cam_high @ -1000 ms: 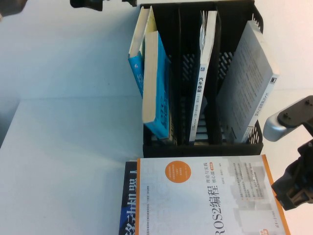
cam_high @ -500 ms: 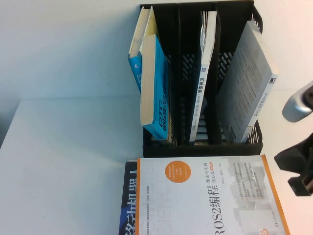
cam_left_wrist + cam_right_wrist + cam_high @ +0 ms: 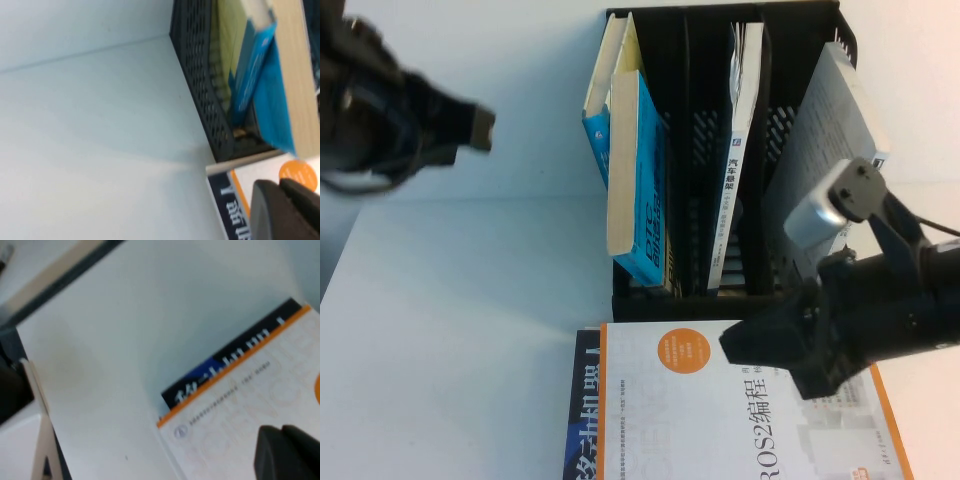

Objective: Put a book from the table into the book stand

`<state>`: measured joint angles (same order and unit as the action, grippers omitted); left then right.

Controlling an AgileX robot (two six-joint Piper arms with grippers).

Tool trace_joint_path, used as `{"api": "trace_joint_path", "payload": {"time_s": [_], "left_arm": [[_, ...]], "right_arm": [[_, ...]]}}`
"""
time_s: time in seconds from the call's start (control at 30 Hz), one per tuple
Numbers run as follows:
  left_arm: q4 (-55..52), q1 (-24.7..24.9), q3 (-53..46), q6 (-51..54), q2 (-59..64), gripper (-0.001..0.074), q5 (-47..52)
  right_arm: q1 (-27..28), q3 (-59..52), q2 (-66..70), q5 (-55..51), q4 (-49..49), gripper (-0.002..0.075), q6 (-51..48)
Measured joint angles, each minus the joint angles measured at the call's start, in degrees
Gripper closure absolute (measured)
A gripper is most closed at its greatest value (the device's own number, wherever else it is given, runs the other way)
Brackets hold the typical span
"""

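The blue DTC book stands leaning in the leftmost slot of the black book stand, page edge towards me. In the left wrist view its blue cover shows inside the stand. My left gripper hangs blurred at the far left, above the white table, apart from the stand; its fingers are together and empty. My right gripper hovers over the white orange-edged ROS2 book in front of the stand, fingers together and empty.
A yellow-covered, blue-spined book leans behind the DTC book. A white book and a grey book fill other slots. A dark book lies under the ROS2 book.
My left arm has come into view at the upper left. My right arm has swung in from the right edge over the ROS2 book. The DTC book settled slightly in its slot.
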<state>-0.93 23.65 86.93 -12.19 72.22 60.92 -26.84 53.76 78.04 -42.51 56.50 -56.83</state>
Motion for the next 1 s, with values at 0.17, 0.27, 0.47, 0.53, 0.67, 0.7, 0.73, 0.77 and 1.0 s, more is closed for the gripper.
{"api": "trace_joint_path", "payload": {"time_s": [0.17, 0.27, 0.47, 0.53, 0.67, 0.7, 0.73, 0.77, 1.0], "left_arm": [[-0.4, -0.1, -21.4, -2.6, -13.5, 0.0736, -11.6], [-0.4, -0.1, -31.4, -3.7, -19.2, 0.0736, -16.2], [-0.4, -0.1, -42.0, -6.0, -27.3, 0.0736, -18.7], [-0.4, -0.1, -43.8, -6.4, -28.9, 0.0736, -18.8], [-0.1, -0.1, -44.8, -7.0, -30.6, 0.0737, -18.8], [0.1, -0.1, -44.8, -7.1, -30.8, 0.0737, -18.7], [0.0, -0.1, -44.8, -7.1, -30.9, 0.0737, -18.7], [0.2, -0.1, -44.8, -7.1, -30.9, 0.0737, -18.7], [0.0, -0.1, -44.8, -7.1, -30.9, 0.0737, -18.7]], "right_arm": [[-3.0, 0.0, 7.4, 3.6, 10.1, 0.0729, -6.5], [-6.4, 0.0, 11.7, 8.5, 13.7, 0.0729, -8.7], [-9.0, 0.7, 18.7, 16.1, 33.1, 0.0729, -20.7], [-9.0, 2.2, 21.0, 17.2, 37.5, 0.0729, -24.1], [-9.0, 8.2, 26.5, 18.8, 40.4, 0.0729, -27.9], [-9.0, 10.4, 27.9, 19.7, 40.6, 0.0729, -28.4], [-9.1, 12.8, 29.0, 20.7, 40.6, 0.0729, -28.5], [-9.1, 15.0, 30.1, 21.8, 40.6, 0.0729, -28.7], [-9.1, 26.0, 31.2, 32.3, 41.5, 0.0729, -29.0]]}}
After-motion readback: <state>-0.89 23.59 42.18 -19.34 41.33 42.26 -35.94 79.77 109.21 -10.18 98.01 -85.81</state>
